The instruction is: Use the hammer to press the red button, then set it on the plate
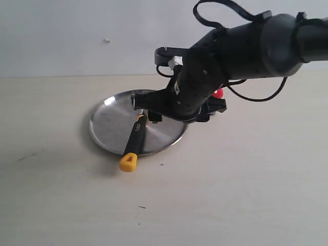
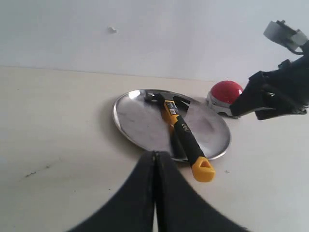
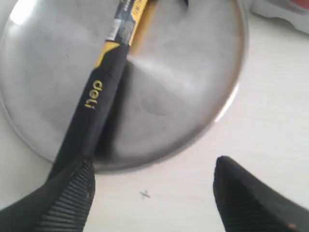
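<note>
The hammer (image 1: 136, 138) lies flat on the plate (image 1: 110, 123), its dark head near the far rim and its yellow handle end past the near rim. My right gripper (image 1: 148, 114) hovers open just over the plate with nothing between its fingers. In the right wrist view the hammer (image 3: 96, 104) crosses the plate (image 3: 178, 82), and one finger of the right gripper (image 3: 153, 166) hides the handle's end. The red button (image 1: 219, 93) peeks out behind the right arm. In the left wrist view my left gripper (image 2: 154, 153) is shut and empty, short of the plate (image 2: 140, 118), hammer (image 2: 183, 133) and red button (image 2: 226, 92).
The pale tabletop (image 1: 246, 174) spreads bare round the plate, with a few small dark specks (image 1: 162, 164). A plain light wall (image 1: 77, 36) stands behind. The bulky right arm (image 1: 246, 46) reaches in from the upper right over the button.
</note>
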Motion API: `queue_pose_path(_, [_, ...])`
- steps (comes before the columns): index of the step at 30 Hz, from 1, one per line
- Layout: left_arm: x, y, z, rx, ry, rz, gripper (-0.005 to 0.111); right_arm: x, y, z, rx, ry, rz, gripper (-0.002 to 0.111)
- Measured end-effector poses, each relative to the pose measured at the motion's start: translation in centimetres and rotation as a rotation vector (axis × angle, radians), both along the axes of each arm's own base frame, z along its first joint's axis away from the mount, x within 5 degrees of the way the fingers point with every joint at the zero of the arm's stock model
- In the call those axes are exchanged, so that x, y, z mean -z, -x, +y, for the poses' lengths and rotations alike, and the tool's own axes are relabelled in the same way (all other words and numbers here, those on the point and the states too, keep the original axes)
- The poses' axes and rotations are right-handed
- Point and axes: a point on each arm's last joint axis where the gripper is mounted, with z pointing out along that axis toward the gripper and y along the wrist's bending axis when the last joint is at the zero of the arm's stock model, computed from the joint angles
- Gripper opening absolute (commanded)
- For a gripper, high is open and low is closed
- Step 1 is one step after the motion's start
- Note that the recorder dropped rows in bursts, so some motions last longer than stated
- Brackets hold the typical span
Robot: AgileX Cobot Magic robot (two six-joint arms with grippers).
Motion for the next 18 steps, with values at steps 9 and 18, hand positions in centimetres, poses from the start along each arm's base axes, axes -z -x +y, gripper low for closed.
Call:
queue_pose_path(9, [0.0, 0.0, 0.0, 0.000, 0.000, 0.000, 0.000, -3.4, 6.0, -1.1, -0.256, 0.394, -0.011, 0.060])
queue_pose_path(18, [0.0, 0.0, 0.0, 0.000, 0.000, 0.000, 0.000, -0.9, 10.6, -2.1, -0.359, 0.575, 0.051, 0.014])
